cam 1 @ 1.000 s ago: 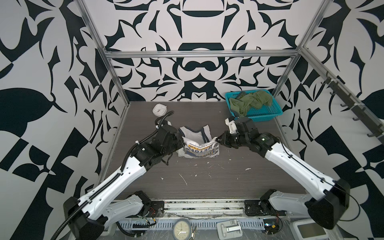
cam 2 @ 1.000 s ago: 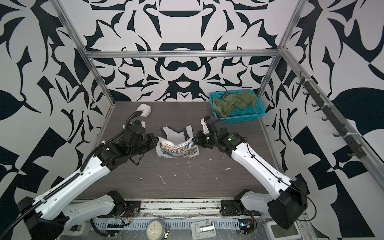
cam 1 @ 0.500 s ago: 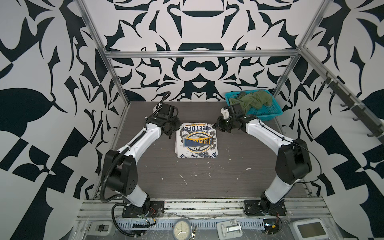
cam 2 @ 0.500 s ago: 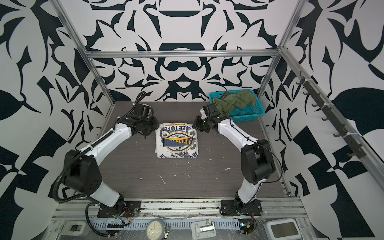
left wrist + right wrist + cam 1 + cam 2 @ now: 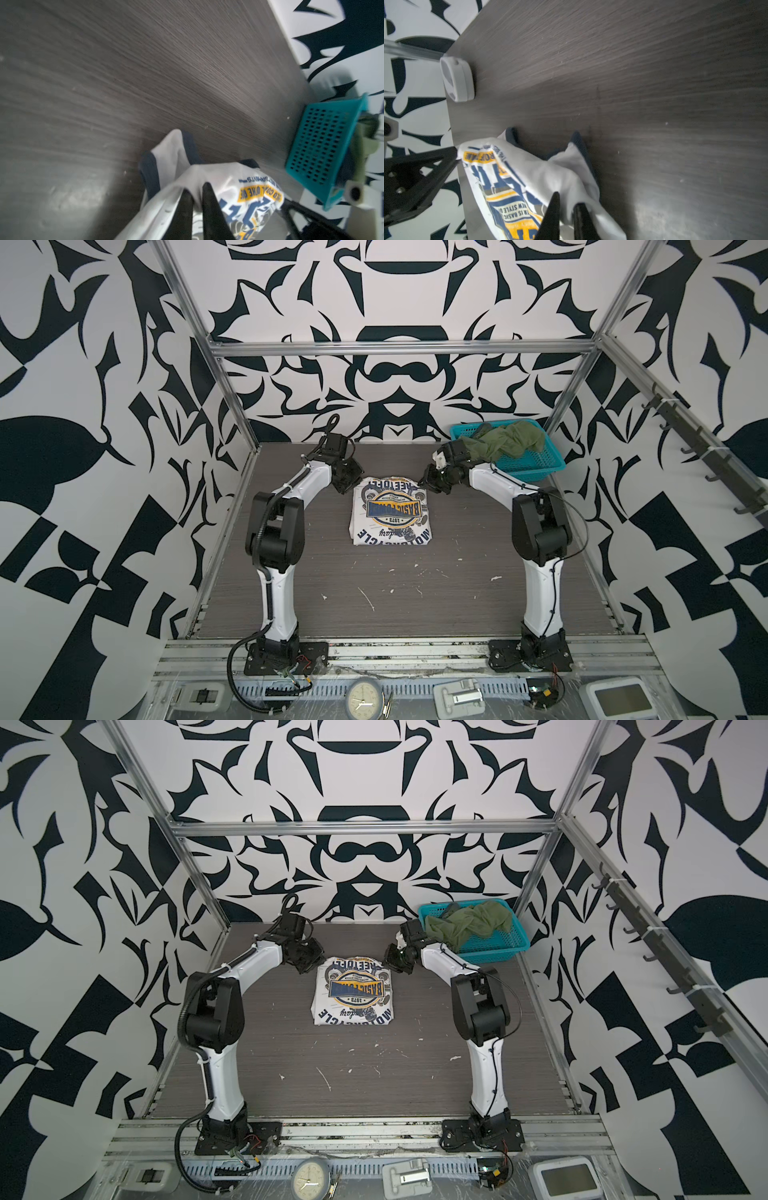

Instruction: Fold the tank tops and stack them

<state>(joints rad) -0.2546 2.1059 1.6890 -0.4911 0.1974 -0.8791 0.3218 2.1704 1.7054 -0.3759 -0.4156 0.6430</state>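
With its back edge held up off the table (image 5: pixel 415 593), the white top (image 5: pixel 390 510) is folded into a neat block with its blue and yellow badge facing up. In both top views it sits a bit toward 12 o'clock from the middle of the table. The left gripper (image 5: pixel 345 486) is at the block's 11 o'clock corner and the right gripper (image 5: pixel 432 486) is at its 1 o'clock corner, both very close to the cloth. The left wrist view shows the left jaws a little apart, with white cloth showing in the thin gap. The right wrist view shows the right jaws a little apart too, over white cloth with navy trim. Both wrist views are blurry. The green top (image 5: pixel 507 443) is a crumpled heap in the blue basket (image 5: pixel 536 466) at the table's 2 o'clock corner, with a bit hanging over the rim. A small white clock (image 5: pixel 456 79) stands on the table by the wall.
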